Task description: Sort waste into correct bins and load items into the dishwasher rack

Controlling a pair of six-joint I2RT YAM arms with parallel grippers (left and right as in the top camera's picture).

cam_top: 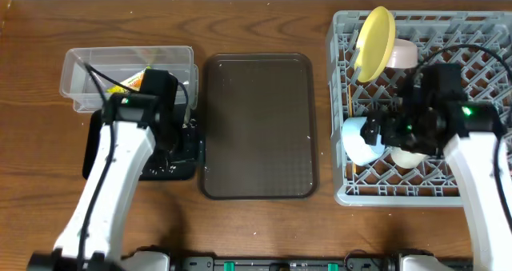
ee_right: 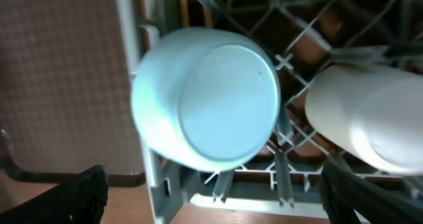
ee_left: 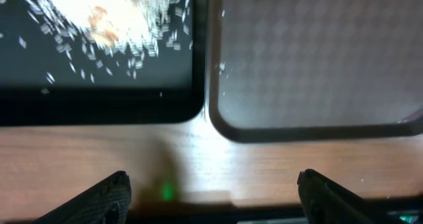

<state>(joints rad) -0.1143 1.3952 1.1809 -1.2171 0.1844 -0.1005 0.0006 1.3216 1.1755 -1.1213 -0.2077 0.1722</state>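
Nearest the front edge of the desk (ee_left: 198, 168), the left gripper (ee_left: 211, 196) hung with its dark fingers spread wide and nothing between them. It was over bare wood grain, just short of where two trays met. The right gripper (ee_right: 218, 203) was likewise spread wide and empty, above the near left corner of the rack (ee_right: 155, 184).

Just beyond the left claw, toward the desk's left edge, lay the shallow black tray (ee_left: 99, 102), glossy and round-cornered. It held a loose heap of white rice scraps (ee_left: 112, 16) with stray grains scattered around it. Just beside it sat the brown serving tray (ee_left: 317, 52), matte with a fine dimpled texture.

Past the right claw, the light blue bowl (ee_right: 205, 98) lay tipped among the pegs, smooth and faintly shiny, its flat round base facing up. The white bowl (ee_right: 370, 118) rested just to its right, rounded outer side showing. The grey lattice rack filled the desk's right side.

Toward the far left corner stood the clear tub (cam_top: 80, 71) with the crinkled green-and-orange wrapper (cam_top: 132, 81) inside. At the rack's far side the round yellow plate (cam_top: 374, 43) stood on edge, the pale cup (cam_top: 402, 53) beside it.
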